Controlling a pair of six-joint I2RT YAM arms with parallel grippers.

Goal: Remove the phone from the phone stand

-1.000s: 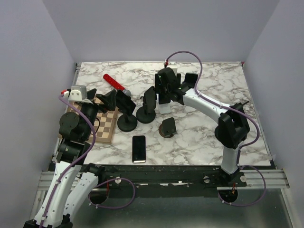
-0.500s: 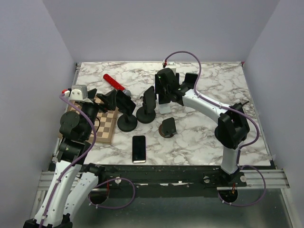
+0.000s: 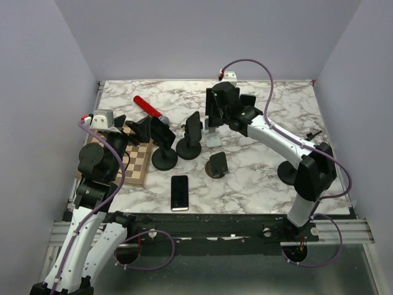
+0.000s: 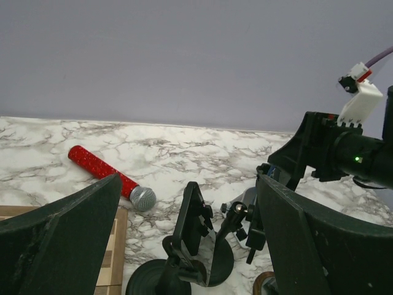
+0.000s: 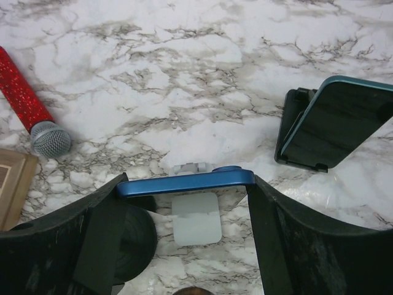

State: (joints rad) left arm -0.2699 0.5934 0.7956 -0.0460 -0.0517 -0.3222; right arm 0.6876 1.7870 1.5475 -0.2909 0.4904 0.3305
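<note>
The right fingers [image 5: 67, 246] have risen and drawn back toward the far edge of the table [image 3: 264, 178] since a moment ago. The slim blue-edged phone [image 5: 184, 182] has come up with them. They are clamped on its two long sides, and it hangs above the small pale grey phone stand [image 5: 196, 224], clear of it as far as I can judge. I'd say the lift is done and only setting the phone down remains.

The left fingers [image 4: 58, 221] are spread wide with nothing between them, over by the left edge.

The table is white marble with grey veins. A red glitter microphone with a silver head [image 3: 149, 109] lies toward the far-left corner, and a black phone [image 3: 179, 192] lies flat by the near edge. Plain lilac walls close in on three sides.
</note>
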